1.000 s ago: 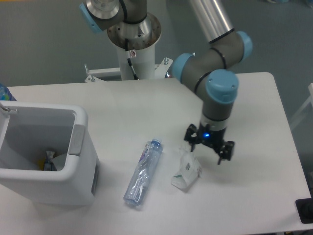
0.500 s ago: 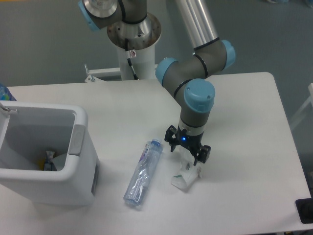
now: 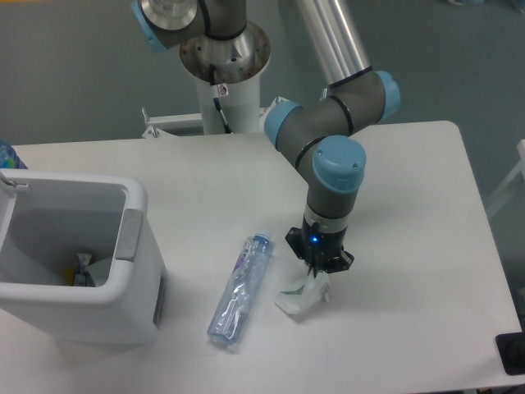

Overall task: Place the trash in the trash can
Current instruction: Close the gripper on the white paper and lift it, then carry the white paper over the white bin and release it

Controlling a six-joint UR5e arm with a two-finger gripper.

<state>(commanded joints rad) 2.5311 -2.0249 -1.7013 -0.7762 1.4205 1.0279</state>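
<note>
The trash can [image 3: 123, 304] stands at the table's nine o'clock side. The bottle [image 3: 240, 289] lies centrally, long axis about one-to-seven o'clock, blue cap toward one. At its three o'clock, the gripper [image 3: 313, 275] looks pinched onto the paper packet [image 3: 299, 297]. Grasping seems underway; next comes lifting.

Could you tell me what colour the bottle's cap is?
Blue, on the clear bottle lying on the table, in the fixed camera view.
</note>
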